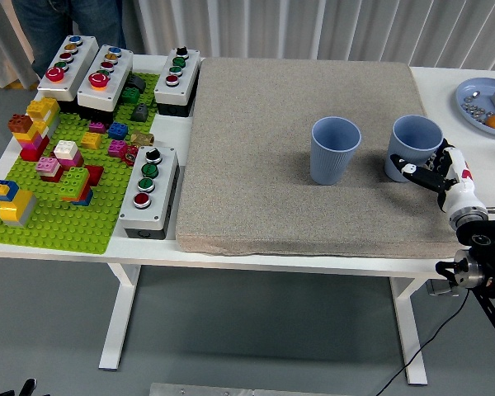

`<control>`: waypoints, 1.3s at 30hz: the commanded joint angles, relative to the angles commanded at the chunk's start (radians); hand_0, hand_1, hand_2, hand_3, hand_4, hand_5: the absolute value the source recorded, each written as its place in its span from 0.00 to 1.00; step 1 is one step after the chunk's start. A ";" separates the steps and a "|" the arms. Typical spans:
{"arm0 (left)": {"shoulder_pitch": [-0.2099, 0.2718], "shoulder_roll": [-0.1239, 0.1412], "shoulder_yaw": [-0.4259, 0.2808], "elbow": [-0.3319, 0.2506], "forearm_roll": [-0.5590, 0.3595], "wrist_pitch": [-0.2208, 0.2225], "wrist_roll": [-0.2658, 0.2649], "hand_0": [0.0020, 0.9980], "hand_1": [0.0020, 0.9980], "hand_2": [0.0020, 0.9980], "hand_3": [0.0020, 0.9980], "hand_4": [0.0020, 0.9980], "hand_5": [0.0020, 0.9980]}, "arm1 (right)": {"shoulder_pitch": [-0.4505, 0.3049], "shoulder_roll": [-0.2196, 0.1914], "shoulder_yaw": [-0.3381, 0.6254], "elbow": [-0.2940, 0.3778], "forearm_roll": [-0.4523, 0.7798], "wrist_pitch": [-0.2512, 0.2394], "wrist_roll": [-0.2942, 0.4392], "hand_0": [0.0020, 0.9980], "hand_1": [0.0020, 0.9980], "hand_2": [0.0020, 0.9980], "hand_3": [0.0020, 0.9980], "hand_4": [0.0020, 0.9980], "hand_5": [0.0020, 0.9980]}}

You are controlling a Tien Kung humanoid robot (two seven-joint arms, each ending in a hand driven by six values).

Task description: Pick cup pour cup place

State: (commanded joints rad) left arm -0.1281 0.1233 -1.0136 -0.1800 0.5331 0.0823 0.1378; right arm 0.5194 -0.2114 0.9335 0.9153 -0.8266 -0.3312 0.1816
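Note:
Two blue ribbed cups stand upright on the grey mat (297, 206). The left cup (336, 149) stands alone near the mat's middle. At the mat's right edge is the right cup (416, 145), and my right hand (425, 167) is wrapped round its lower right side, with the thumb (410, 170) in front and the other fingers at its far right. The cup's base rests on the mat. I can see partway into both cups. Only a dark sliver of my left hand (25, 384) shows at the bottom left corner.
A green brick baseplate (58, 223) with several coloured bricks and several button boxes (148, 191) fills the table's left side. A blue plate (478, 103) with small items sits at the far right. A person stands at the far left corner (74, 16).

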 joint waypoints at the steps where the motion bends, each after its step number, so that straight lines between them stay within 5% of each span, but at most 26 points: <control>1: 0.000 0.000 0.000 0.000 0.000 0.000 0.000 0.71 0.66 0.73 0.66 0.47 0.99 | 0.000 0.000 0.000 0.000 -0.001 0.001 -0.002 0.93 0.80 0.79 0.87 0.79 0.30; 12: -0.001 -0.002 -0.006 0.000 0.003 0.001 0.000 0.71 0.66 0.74 0.66 0.47 0.99 | 0.001 -0.005 0.007 0.005 -0.012 0.016 -0.027 0.93 0.82 0.87 0.91 0.85 0.39; 39: -0.002 -0.003 -0.013 0.000 0.008 0.001 0.001 0.71 0.66 0.73 0.66 0.47 0.99 | -0.001 -0.017 0.010 0.030 -0.031 0.017 -0.045 0.93 0.82 0.86 0.91 0.85 0.39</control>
State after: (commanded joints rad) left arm -0.1299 0.1207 -1.0267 -0.1800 0.5416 0.0831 0.1388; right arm 0.5184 -0.2283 0.9433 0.9448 -0.8577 -0.3145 0.1366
